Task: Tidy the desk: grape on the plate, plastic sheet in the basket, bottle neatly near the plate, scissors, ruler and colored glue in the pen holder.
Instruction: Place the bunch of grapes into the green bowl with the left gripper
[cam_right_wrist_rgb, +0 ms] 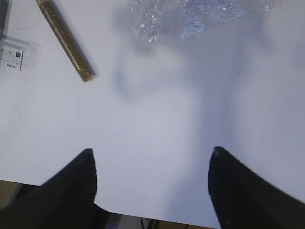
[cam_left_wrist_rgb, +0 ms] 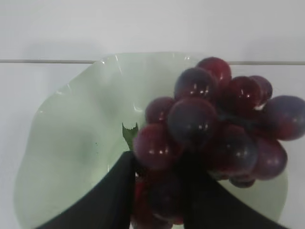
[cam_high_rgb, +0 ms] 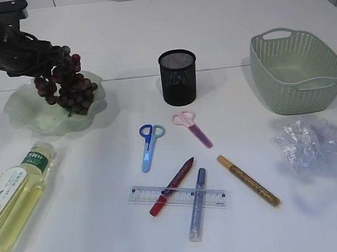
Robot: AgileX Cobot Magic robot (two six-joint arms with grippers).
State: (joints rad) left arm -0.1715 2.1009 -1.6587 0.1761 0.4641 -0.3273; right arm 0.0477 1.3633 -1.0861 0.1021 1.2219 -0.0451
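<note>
My left gripper is partly open around the dark red grape bunch, whose lower end hangs into the pale green plate. The grape fills the left wrist view above the plate. My right gripper stands open and empty over bare table, near the crumpled plastic sheet. The bottle lies on its side at front left. Blue scissors, pink scissors, a ruler and red, blue and gold glue pens lie mid-table.
The black mesh pen holder stands upright at the back centre. The green basket sits at the back right, with the plastic sheet in front of it. The red and blue pens cross over the ruler.
</note>
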